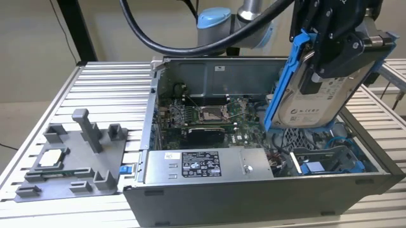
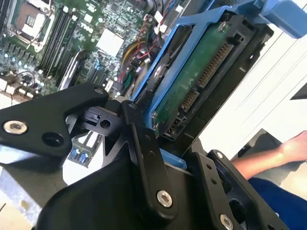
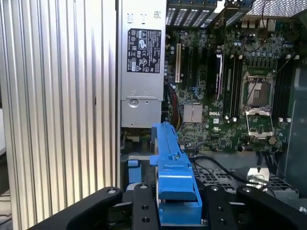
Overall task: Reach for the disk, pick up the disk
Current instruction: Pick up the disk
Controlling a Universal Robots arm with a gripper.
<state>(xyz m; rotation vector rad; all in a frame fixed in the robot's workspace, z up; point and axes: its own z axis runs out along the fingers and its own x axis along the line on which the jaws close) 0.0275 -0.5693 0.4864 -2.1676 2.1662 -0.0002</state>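
Your gripper (image 1: pixel 330 61) is clamped on the disk (image 1: pixel 317 102) and holds it up in the air, tilted, above the open computer case (image 1: pixel 254 190). The pick-up looks done. Farther off sits the grey tray (image 1: pixel 66 164).

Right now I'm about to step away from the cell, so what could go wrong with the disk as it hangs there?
1. The pincer holds the disk tilted above the open case; if the grip slips, it would likely drop onto the drive bay.
2. Its lower end hangs close over the drive bay, so a low sideways move could snag there.
3. A person's arm shows in the second wrist view, possibly near the arm's path.
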